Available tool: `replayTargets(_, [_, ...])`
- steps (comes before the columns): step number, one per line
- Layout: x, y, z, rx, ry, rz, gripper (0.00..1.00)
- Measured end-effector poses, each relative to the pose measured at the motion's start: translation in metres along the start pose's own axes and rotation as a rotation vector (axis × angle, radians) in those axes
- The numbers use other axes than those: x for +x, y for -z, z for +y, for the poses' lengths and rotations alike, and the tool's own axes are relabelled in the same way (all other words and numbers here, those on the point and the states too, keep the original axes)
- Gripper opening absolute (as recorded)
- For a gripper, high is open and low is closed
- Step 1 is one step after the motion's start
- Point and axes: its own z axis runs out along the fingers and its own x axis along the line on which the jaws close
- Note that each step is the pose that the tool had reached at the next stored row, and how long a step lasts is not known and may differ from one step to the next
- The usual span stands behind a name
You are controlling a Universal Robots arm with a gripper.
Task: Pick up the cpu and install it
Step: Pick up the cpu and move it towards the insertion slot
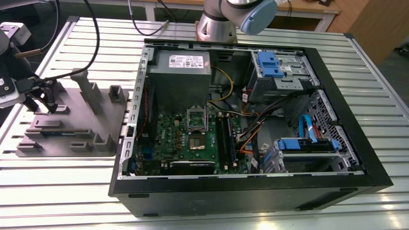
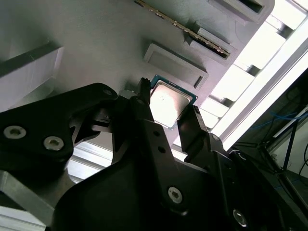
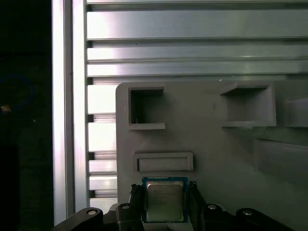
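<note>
The pincer (image 2: 168, 105) is closed on the cpu (image 3: 164, 201), one finger against each opposite edge, at the grey fixture tray (image 3: 211, 144) on the slatted bench (image 3: 192, 29)

A robotics lab: slotted aluminium table (image 1: 64, 184), opened computer case (image 1: 255, 194).

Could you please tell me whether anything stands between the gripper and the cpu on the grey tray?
Nothing visible does. In both wrist views the gripper sits right at the cpu, which lies flat on the grey tray, with no other part between them.
</note>
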Motion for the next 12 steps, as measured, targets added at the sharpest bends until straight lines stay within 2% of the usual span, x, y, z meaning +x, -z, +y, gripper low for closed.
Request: replayTargets(12, [0.0,0.0014,0.0,0.0,0.001,0.0,0.47])
